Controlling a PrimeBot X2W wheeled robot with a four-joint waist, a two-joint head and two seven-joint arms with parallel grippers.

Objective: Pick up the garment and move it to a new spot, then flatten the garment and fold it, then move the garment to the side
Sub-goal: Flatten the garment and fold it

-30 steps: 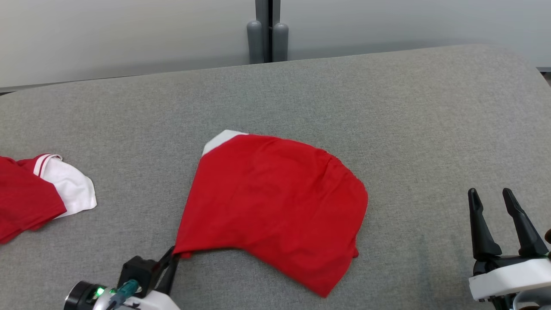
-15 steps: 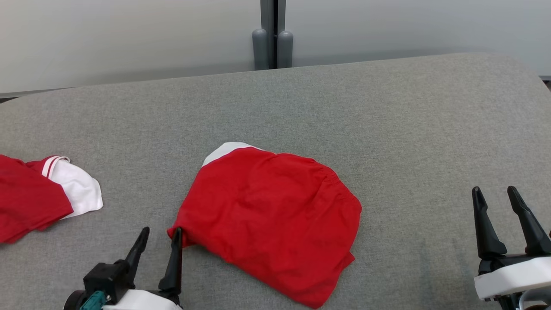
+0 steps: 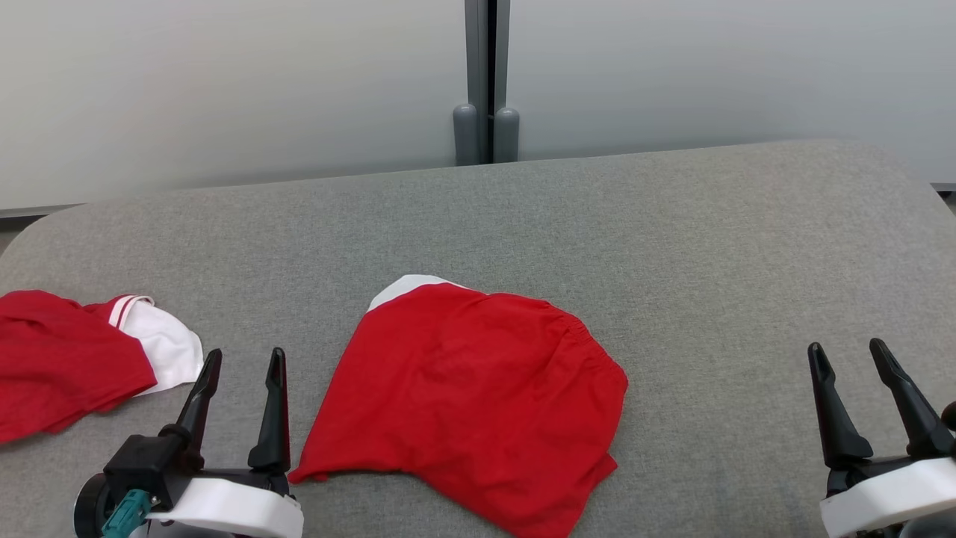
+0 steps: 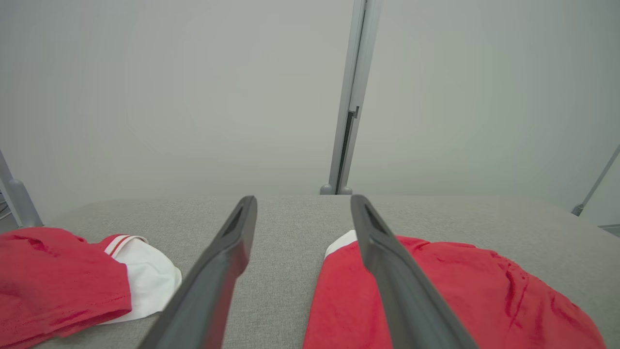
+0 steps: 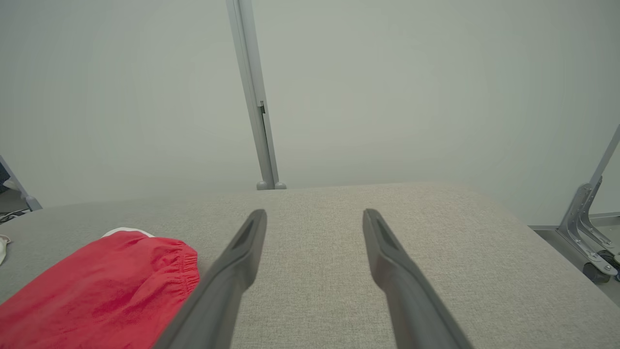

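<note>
Lab: padded table (image 3: 672,224), partition panels (image 3: 224,90)

Second red garment (image 3: 67,359) cut by left edge, folded garment (image 3: 478,388) — lower corner cropped below

in front of me a wide grey fabric-covered surface (image 3: 694,224), weave visible, rounded at its far left and far right corners. behind it a plain pale grey-white wall (image 3: 224,90) in two panels. a grey vertical post (image 3: 487,60) runs down the join, with two rounded grey caps (image 3: 465,133) at its foot, just behind the far edge of the surface. off my right side there is grey floor (image 5: 564,245) and an angled metal bracket (image 5: 588,208) with a dark wheel (image 5: 596,272) at its base. off my left, a slanted grey bar (image 4: 13,194). light soft and even, shadows faint.
</note>
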